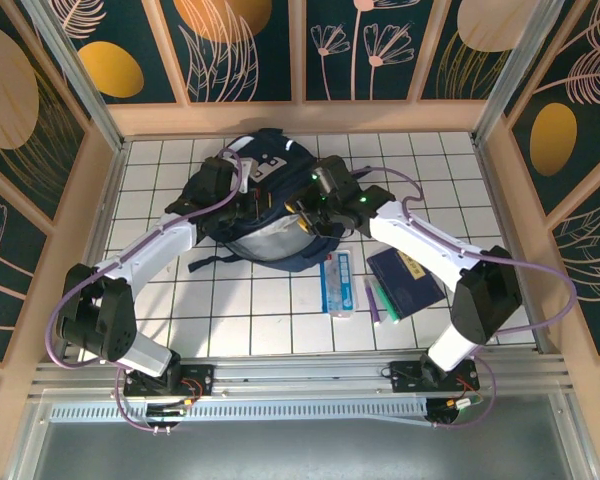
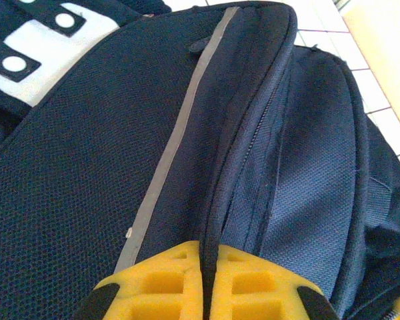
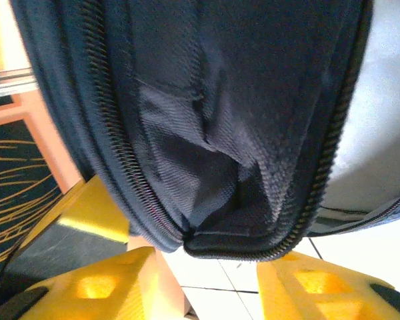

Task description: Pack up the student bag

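The student bag, a navy-blue backpack, lies at the far middle of the tiled table with both arms reaching onto it. My left gripper is shut on a dark piped seam of the bag, next to a thin grey trim strip. My right gripper stands open. Its yellow fingers sit apart just under the end of the bag's unzipped opening, with white tile showing between them. In the top view the left gripper is on the bag's left side and the right gripper on its right.
A clear flat case, green and purple pens and a small dark-blue book lie on the tiles right of the bag, under the right arm. Wooden walls close in the table on three sides.
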Controlling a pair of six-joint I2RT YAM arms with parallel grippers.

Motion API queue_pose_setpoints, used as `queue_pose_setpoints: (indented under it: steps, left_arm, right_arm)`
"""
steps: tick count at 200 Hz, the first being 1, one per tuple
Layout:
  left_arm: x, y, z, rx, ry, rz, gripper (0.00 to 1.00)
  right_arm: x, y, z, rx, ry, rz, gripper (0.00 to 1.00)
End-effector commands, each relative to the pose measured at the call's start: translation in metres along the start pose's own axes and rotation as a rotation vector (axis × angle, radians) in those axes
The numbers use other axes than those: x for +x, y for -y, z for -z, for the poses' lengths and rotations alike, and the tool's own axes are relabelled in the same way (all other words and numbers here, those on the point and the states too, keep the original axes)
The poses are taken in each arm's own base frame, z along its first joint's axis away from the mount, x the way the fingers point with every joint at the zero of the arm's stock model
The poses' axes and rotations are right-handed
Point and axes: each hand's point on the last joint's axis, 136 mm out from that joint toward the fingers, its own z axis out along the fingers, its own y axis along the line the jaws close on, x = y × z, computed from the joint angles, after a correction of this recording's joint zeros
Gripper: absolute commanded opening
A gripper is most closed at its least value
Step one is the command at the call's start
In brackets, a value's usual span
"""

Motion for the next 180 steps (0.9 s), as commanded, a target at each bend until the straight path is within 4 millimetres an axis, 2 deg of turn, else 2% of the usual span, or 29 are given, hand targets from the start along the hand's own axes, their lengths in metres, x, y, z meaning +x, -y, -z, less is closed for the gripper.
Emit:
queue_pose_setpoints:
  steps: [1,20,40,47,66,79,94,110,123,132,140,147,158,180]
  left_arm:
    - [-0.017,0.012,0.011,0.027,0.081,0.054,0.00]
    - [-0.013,0.011,0.009,0.025,0.074,0.083,0.00]
    - [-0.013,0.008,0.010,0.015,0.080,0.109,0.00]
    - [-0.014,0.008,0.010,0.013,0.083,0.114,0.00]
    - [-0.016,0.006,0.013,-0.006,0.092,0.125,0.00]
    - [-0.016,0.002,0.014,-0.029,0.096,0.131,0.00]
    - [-0.014,-0.006,0.012,-0.064,0.093,0.148,0.00]
    - [-0.010,-0.011,0.008,-0.081,0.054,0.169,0.00]
    - [-0.012,-0.006,0.004,-0.033,0.003,0.204,0.00]
    - [-0.014,0.002,0.004,0.031,-0.029,0.237,0.00]
    - [-0.016,0.009,0.006,0.095,-0.056,0.270,0.00]
    - [-0.017,0.013,0.009,0.134,-0.072,0.300,0.00]
    - [-0.019,0.019,0.014,0.190,-0.095,0.334,0.00]
    - [-0.020,0.031,0.023,0.246,-0.131,0.354,0.00]
  right_arm:
    - [-0.006,0.031,-0.020,0.125,0.032,-0.057,0.37]
    - [-0.009,0.037,-0.025,0.131,0.056,-0.061,0.23]
    - [-0.013,0.030,-0.024,0.104,0.070,-0.043,0.08]
    - [-0.015,0.026,-0.023,0.090,0.068,-0.030,0.00]
    - [-0.020,0.017,-0.021,0.044,0.046,0.016,0.00]
    - [-0.019,-0.004,-0.018,-0.056,-0.011,0.115,0.00]
    - [-0.005,-0.039,-0.011,-0.223,-0.094,0.316,0.00]
    - [0.028,-0.076,0.011,-0.455,-0.132,0.694,0.00]
    - [0.059,-0.080,0.031,-0.603,-0.111,1.048,0.00]
    - [0.084,-0.069,0.047,-0.749,-0.136,1.264,0.00]
    - [0.092,-0.057,0.057,-0.840,-0.133,1.370,0.00]
    - [0.088,-0.048,0.059,-0.867,-0.115,1.415,0.00]
    - [0.065,-0.039,0.051,-0.825,-0.084,1.407,0.00]
    - [0.012,-0.016,0.008,-0.558,-0.010,1.395,0.00]
